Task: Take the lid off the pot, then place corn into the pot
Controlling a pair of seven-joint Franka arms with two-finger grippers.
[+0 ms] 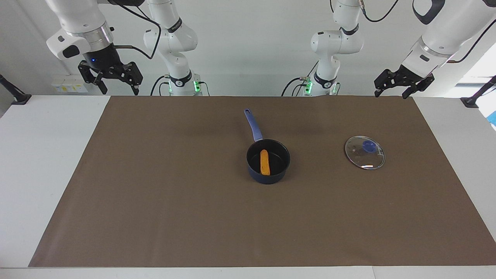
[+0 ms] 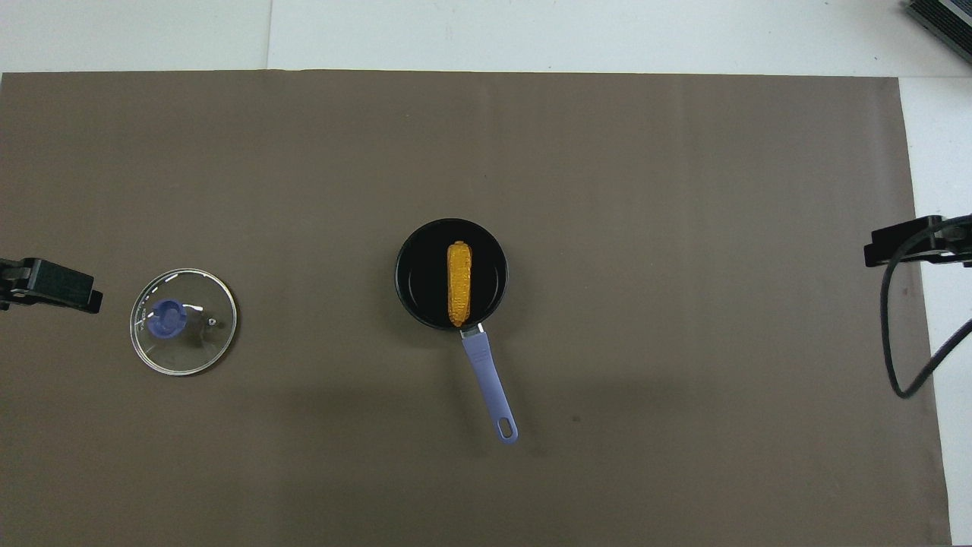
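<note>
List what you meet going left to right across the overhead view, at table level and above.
Left gripper, lid lying flat on the mat, pot with the corn lying inside it, right gripper.

A white tabletop [image 1: 46, 174] carries a large brown mat [image 1: 162, 201] that covers most of its width, leaving bare white strips at both ends and along the edge farthest from the robots. On the wall past the tabletop, at the right arm's end, sits a white socket strip with yellow labels [image 1: 69, 87]. A black clamp foot [image 1: 17, 99] rests at that same corner, another [image 1: 471, 101] at the left arm's corner.
</note>
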